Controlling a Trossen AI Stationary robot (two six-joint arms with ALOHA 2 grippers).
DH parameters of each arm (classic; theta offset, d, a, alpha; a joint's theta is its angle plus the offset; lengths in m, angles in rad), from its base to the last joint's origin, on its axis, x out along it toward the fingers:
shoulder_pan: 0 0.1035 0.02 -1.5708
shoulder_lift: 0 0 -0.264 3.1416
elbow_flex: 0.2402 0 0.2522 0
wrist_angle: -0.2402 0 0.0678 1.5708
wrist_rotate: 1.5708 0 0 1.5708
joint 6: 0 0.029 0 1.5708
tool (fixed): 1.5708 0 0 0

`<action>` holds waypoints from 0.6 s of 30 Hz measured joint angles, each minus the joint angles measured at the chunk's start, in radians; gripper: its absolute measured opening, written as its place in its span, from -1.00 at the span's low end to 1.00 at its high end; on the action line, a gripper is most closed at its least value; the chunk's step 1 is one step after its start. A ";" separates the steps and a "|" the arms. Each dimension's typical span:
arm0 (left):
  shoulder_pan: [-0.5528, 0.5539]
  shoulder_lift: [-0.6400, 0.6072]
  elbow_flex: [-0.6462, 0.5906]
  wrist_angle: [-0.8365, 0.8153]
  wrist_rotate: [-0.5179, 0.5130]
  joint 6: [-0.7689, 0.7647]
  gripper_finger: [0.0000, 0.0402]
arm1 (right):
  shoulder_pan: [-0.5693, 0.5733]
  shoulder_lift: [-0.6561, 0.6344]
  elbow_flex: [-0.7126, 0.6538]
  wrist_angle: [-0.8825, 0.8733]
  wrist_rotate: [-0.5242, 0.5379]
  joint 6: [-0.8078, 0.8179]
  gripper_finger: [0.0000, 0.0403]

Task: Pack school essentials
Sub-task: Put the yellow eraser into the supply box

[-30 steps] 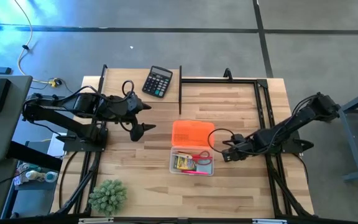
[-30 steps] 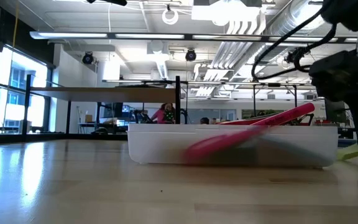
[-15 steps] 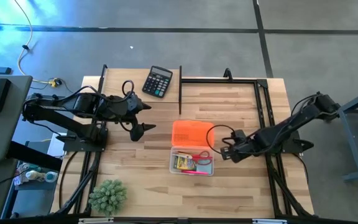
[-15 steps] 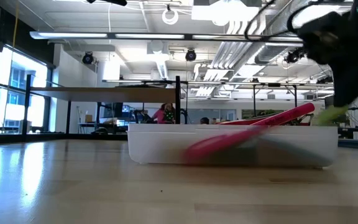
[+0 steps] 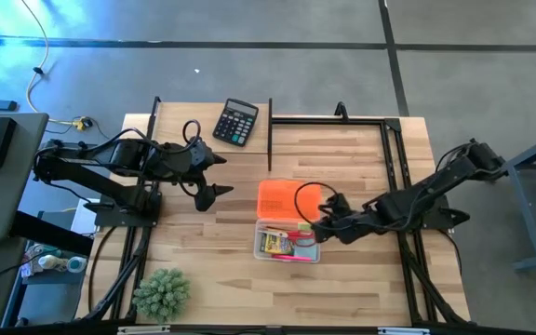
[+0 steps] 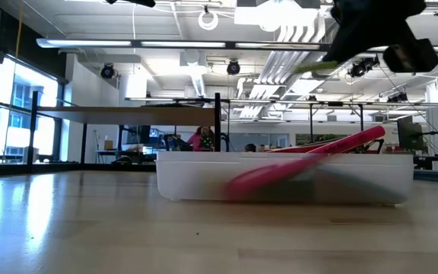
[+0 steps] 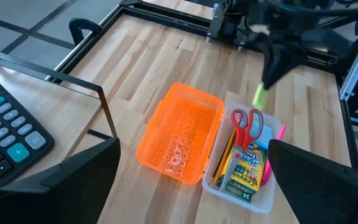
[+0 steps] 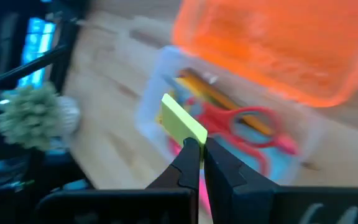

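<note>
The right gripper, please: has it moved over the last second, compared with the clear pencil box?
Yes. The right gripper, shut on a thin yellow-green eraser, has moved from the bare table right of the clear plastic pencil box to above the box's right edge.

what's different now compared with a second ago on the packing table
The right gripper, shut on the small flat yellow-green eraser, rose off the tabletop and swung left, from beside the clear plastic pencil box to above its right edge. The left gripper stayed parked with open jaws. The box's orange lid, red-handled scissors, crayon pack, black calculator and green spiky plant did not move.
</note>
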 joint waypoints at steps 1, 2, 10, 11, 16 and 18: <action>0.000 0.000 0.000 0.000 0.000 0.000 0.97 | 0.000 0.018 0.000 0.038 -0.010 -0.005 -1.00; 0.000 0.000 0.000 0.000 0.000 0.000 0.97 | 0.002 0.039 0.000 0.070 -0.027 -0.006 -1.00; 0.000 0.000 0.000 0.000 0.000 0.000 0.97 | 0.044 0.198 -0.001 0.171 -0.107 0.092 -1.00; 0.000 0.000 0.000 0.000 0.000 0.000 0.97 | 0.049 0.209 -0.001 0.183 -0.110 0.100 -1.00; 0.000 0.000 0.000 0.000 0.004 0.000 0.97 | 0.060 0.252 -0.001 0.209 -0.153 0.124 -1.00; 0.000 0.000 0.000 0.000 0.004 0.000 0.97 | 0.059 0.268 -0.001 0.204 -0.161 0.131 -1.00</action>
